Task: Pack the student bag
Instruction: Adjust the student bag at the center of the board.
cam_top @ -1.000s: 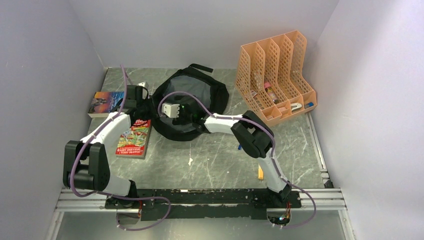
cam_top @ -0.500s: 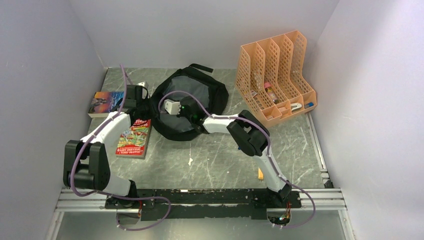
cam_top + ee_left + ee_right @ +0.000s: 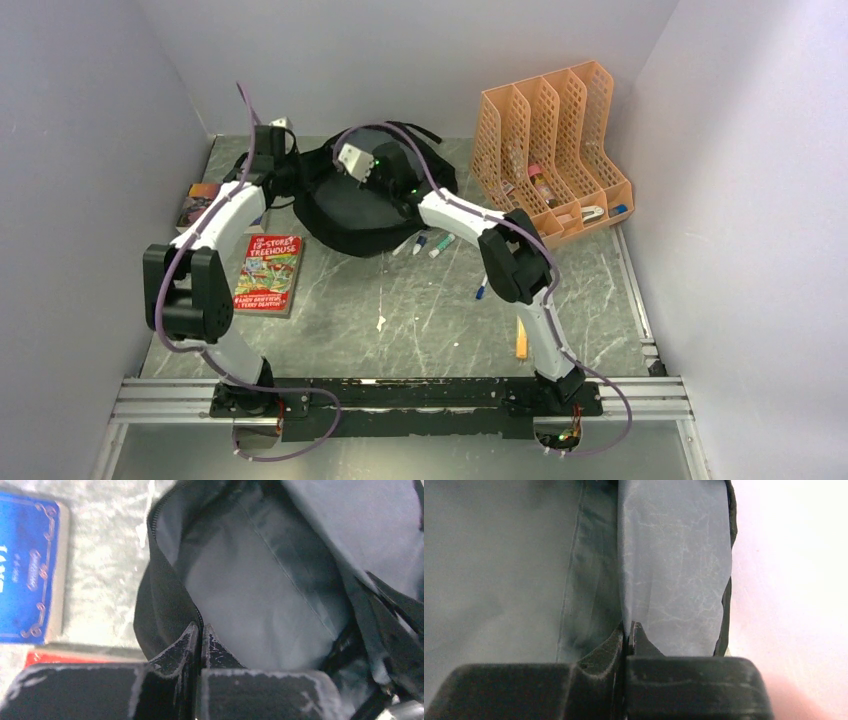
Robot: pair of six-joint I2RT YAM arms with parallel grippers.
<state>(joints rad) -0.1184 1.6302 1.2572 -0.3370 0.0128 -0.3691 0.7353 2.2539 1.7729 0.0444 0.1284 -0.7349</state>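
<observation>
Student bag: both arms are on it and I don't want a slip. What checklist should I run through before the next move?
1. Left gripper shut on the student bag rim: ok.
2. Right gripper shut on its lining: ok.
3. Bag mouth open, left wrist view: ok.
4. Treehouse book packed: not ok, on the table.
5. Markers packed: not ok, beside the bag.
6. Bag clear of orange file organiser: ok.
</observation>
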